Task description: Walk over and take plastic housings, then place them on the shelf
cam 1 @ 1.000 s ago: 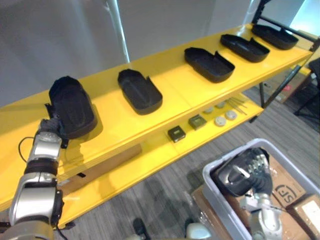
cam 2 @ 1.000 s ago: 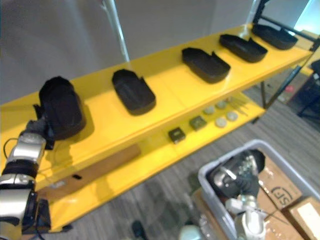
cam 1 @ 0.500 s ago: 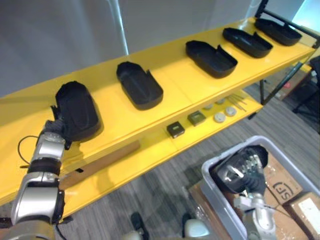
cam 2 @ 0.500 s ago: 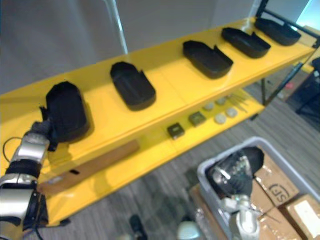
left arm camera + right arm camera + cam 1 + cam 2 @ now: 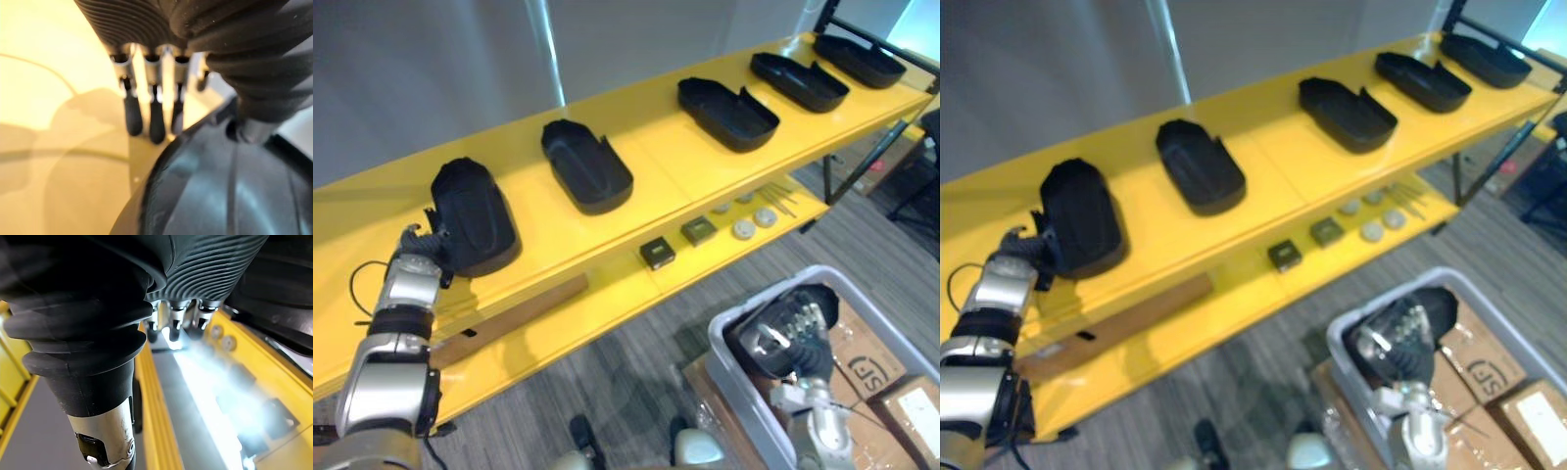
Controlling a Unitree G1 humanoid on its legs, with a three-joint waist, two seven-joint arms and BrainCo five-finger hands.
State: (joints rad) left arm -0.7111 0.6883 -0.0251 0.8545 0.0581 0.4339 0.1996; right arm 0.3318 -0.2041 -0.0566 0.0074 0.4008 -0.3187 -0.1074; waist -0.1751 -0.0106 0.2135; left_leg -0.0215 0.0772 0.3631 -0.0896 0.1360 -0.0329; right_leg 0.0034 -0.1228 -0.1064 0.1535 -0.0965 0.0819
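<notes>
Plastic housings (image 5: 587, 179), five of them, lie in a row along the top tier of the yellow shelf (image 5: 656, 157). Each is hollow side up with its long axis running roughly front to back. Behind the shelf you have a grey wall (image 5: 431, 78), and below it a grey carpeted floor (image 5: 636, 367) and a grey bin (image 5: 740, 384). The eye views show your left hand (image 5: 416, 247) at the near end of the leftmost housing (image 5: 475, 217). Its wrist view adds that the fingers (image 5: 155, 122) are straight, their tips just beside the rim. Your right hand (image 5: 791, 333) hangs over the bin, and it is open.
</notes>
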